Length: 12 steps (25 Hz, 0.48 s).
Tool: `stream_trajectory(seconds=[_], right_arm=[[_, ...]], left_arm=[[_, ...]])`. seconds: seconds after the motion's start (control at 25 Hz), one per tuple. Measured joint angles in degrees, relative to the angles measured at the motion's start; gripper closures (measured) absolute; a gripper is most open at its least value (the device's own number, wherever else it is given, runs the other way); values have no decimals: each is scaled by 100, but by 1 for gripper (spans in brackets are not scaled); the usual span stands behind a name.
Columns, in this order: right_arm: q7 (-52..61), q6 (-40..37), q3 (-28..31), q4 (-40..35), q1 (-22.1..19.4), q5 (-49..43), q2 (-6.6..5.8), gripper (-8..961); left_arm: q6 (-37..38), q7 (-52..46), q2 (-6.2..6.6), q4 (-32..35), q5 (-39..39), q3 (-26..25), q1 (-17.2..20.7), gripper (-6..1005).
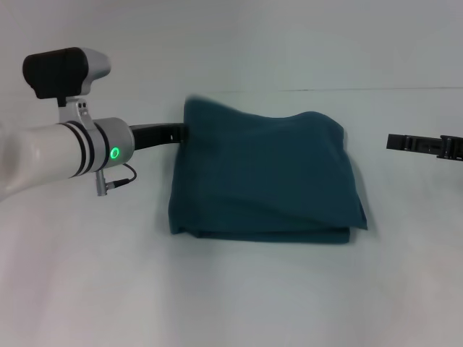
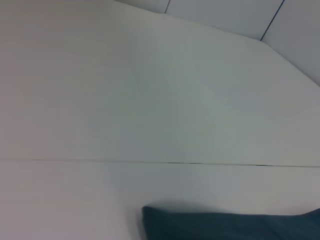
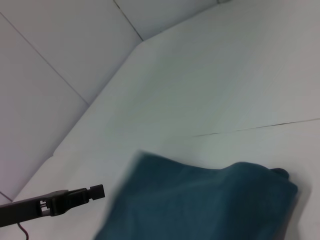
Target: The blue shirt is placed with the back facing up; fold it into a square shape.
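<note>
The blue shirt [image 1: 268, 173] lies folded into a rough rectangle of stacked layers in the middle of the white table [image 1: 239, 289]. Its far left corner looks blurred. My left gripper [image 1: 181, 131] reaches in from the left, level with that corner and right at the shirt's edge. In the right wrist view the left gripper [image 3: 97, 190] stands a small gap away from the blue shirt [image 3: 200, 200]. My right gripper [image 1: 391, 142] hovers to the right of the shirt, apart from it. The left wrist view catches only a strip of the blue shirt [image 2: 225, 227].
A thin seam [image 1: 362, 90] crosses the table beyond the shirt. White wall panels [image 3: 60, 60] rise behind the table. Bare white tabletop surrounds the shirt on all sides.
</note>
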Motion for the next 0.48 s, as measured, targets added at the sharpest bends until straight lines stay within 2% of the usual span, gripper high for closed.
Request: stream_trajectory(seconds=[0.12,0.36,0.48], right_arm=[[-52,1,25,-2,4,7,3,121],[-117,-13,63,-37,-11,44,-2,120],[-173,-63,67,-42,-17,67,2,119]], left_arm=[[29,49,-9,114,-16,-2,114,881],[334,72,-16,531,-307,-3,484,655],[958,206,-33,1064,-550,-4,835,588]])
